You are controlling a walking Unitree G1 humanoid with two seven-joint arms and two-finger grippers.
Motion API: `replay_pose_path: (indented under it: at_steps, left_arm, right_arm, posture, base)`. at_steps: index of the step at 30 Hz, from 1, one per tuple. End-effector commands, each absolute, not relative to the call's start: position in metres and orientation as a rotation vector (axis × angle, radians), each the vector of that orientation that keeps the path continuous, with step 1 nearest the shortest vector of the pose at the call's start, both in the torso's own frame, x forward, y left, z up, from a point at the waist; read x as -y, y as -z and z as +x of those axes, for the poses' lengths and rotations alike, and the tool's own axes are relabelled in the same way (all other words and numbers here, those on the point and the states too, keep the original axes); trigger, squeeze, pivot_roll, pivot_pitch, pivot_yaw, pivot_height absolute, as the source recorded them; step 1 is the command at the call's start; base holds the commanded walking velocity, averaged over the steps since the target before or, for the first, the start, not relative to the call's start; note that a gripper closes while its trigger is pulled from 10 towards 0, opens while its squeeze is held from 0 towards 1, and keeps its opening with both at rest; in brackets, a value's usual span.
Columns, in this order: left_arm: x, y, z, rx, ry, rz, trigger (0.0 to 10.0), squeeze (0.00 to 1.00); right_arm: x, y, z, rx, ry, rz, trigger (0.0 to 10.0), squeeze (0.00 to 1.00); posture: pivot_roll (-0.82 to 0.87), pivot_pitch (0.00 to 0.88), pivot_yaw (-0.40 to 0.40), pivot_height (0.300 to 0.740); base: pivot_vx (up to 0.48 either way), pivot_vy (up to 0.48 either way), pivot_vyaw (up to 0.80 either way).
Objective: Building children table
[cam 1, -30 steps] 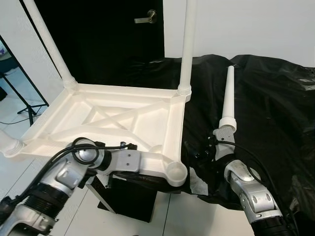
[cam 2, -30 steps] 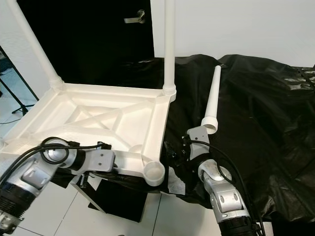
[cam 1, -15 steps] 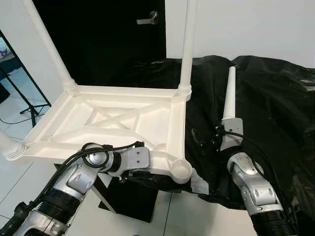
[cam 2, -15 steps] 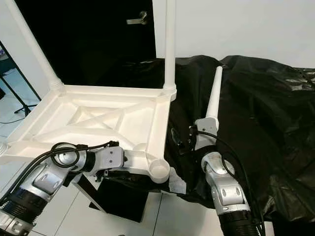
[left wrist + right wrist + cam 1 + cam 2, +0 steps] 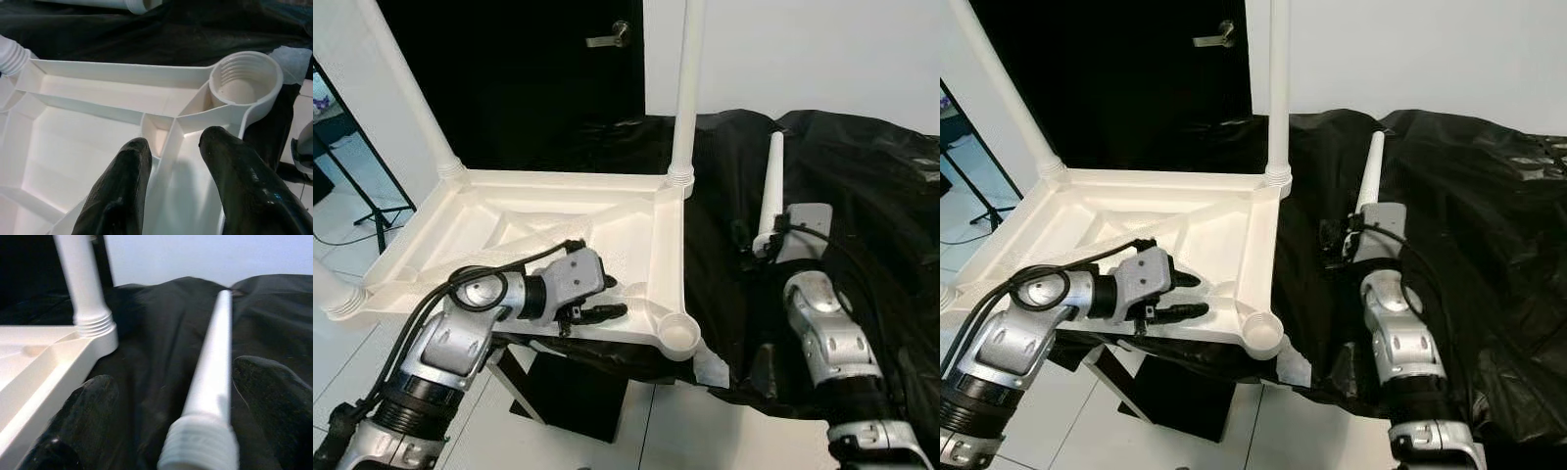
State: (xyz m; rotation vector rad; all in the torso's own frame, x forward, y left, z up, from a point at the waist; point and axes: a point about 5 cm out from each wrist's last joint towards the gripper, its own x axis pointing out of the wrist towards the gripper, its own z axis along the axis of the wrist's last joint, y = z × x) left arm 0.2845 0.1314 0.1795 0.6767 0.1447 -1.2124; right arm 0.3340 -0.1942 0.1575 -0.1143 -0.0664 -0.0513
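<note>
Release: left hand (image 5: 607, 299), open, has moved from beneath tabletop (image 5: 548, 240) to above it; right hand (image 5: 161, 431), open, straddles leg (image 5: 771, 186).

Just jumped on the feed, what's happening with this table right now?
The white plastic tabletop lies upside down with legs already screwed into its other corners. The near-right threaded socket is empty. The left pincer hovers open over the tabletop's ribbed underside beside that socket. The right pincer straddles the loose white tapered leg lying on the black plastic sheet, fingers either side of it, not closed on it.
</note>
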Motion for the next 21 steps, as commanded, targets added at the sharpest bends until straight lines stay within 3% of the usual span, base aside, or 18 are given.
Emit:
replay_pose_path:
  at_steps: [1,21]
  left_arm:
    - [-0.135,-0.185,0.285,-0.136,1.205,0.678,10.0,0.0]
    - [-0.118,-0.193,0.271,-0.039,1.16,0.565,10.0,0.0]
  right_arm:
    - [0.195,-0.156,0.336,0.062,0.063,-0.105,10.0,0.0]
    - [0.199,-0.129,0.356,-0.083,0.224,0.023,10.0,0.0]
  posture:
    - [0.05,0.0,0.037,0.74]
    - [0.08,0.0,0.027,0.74]
  base:
    - [0.0,0.0,0.0]
    - [0.0,0.0,0.0]
